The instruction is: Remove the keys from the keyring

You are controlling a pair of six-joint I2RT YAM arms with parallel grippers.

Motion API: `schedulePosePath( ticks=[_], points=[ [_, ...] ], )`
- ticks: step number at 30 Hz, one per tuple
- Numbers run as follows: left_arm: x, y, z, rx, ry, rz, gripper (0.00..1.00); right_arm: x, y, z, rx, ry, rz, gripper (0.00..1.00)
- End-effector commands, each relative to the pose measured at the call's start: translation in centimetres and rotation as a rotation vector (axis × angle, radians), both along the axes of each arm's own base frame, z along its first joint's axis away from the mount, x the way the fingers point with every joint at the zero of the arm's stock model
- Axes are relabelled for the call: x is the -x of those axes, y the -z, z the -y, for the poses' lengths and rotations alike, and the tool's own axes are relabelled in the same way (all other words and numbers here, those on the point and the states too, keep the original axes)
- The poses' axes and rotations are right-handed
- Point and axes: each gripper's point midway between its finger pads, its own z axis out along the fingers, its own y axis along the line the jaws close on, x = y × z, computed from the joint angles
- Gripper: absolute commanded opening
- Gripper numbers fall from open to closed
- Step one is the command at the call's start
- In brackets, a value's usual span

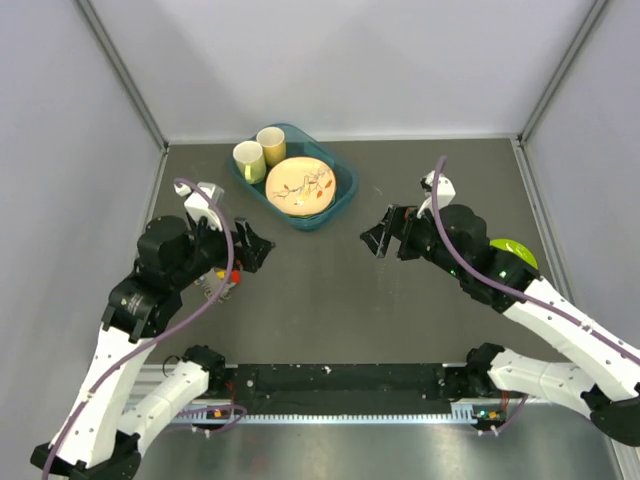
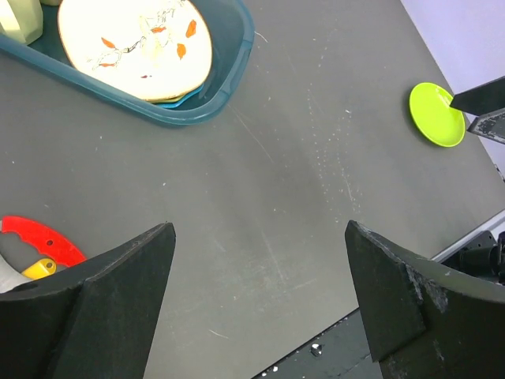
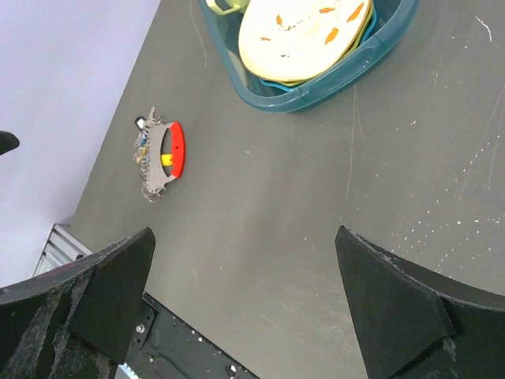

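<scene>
Lying on the table (image 3: 316, 205), the keyring (image 3: 177, 148) has the keys (image 3: 147, 155) bunched against it, apparently attached; the left gripper (image 2: 259, 237) and right gripper (image 3: 245, 237) hover wide open, holding nothing

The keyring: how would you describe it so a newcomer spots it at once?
Find the teal tub of plates at the table's far edge. Left of it and closer in, the keyring lies flat on the dark tabletop, with small keys bunched against it. Its red crescent clip is the only red thing there.
</scene>
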Motion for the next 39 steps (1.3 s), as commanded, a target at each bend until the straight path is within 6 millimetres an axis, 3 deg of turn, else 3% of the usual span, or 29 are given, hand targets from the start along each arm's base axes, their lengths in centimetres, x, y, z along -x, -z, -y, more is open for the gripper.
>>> schedulePosePath(
  ticks=[1, 9, 11, 14, 16, 19, 21, 24, 27, 37, 39],
  points=[
    [-0.8, -0.1, -0.3, -0.014, -0.028, 0.015, 0.94, 0.3, -3.4, -0.1, -0.075, -0.007, 0.072, 0.99],
    [-2.5, 1.2, -3.4, -0.148, -0.185, -0.010, 0.91, 0.8, -2.9, 1.0, -0.065, 0.006, 0.092, 0.99],
    [-3.1, 2.4, -4.6, -0.206, -0.252, -0.057, 0.91, 1.0, -2.3, 1.1, -0.060, 0.003, 0.087, 0.99],
    [-3.9, 5.3, -5.5, -0.288, -0.310, -0.165, 0.86, 1.4, -1.5, 1.5, -0.058, 0.005, 0.081, 0.99],
    [-4.3, 8.0, -6.1, -0.351, -0.355, -0.272, 0.75, 1.6, -1.1, 1.8, -0.057, 0.005, 0.080, 0.99],
    [-4.5, 12.3, -6.4, -0.437, -0.376, -0.420, 0.71, 2.1, -0.9, 2.1, -0.062, -0.004, 0.085, 0.99],
    [-4.6, 14.8, -7.6, -0.505, -0.460, -0.511, 0.70, 2.3, -0.9, 2.4, -0.069, -0.004, 0.101, 0.99],
    [-4.9, 17.6, -8.4, -0.585, -0.504, -0.585, 0.68, 2.4, -1.0, 2.6, -0.059, -0.015, 0.129, 0.99],
    [-5.8, 19.6, -9.2, -0.626, -0.547, -0.634, 0.66, 2.6, -0.9, 2.3, -0.045, -0.046, 0.138, 0.99],
    [-7.3, 25.3, -9.5, -0.423, -0.699, -0.851, 0.62, 3.6, -1.1, 0.7, -0.082, -0.152, 0.176, 0.99],
    [-7.5, 26.6, -8.8, -0.355, -0.665, -0.892, 0.60, 3.6, -1.0, 0.7, -0.081, -0.156, 0.176, 0.99]
  ],
)
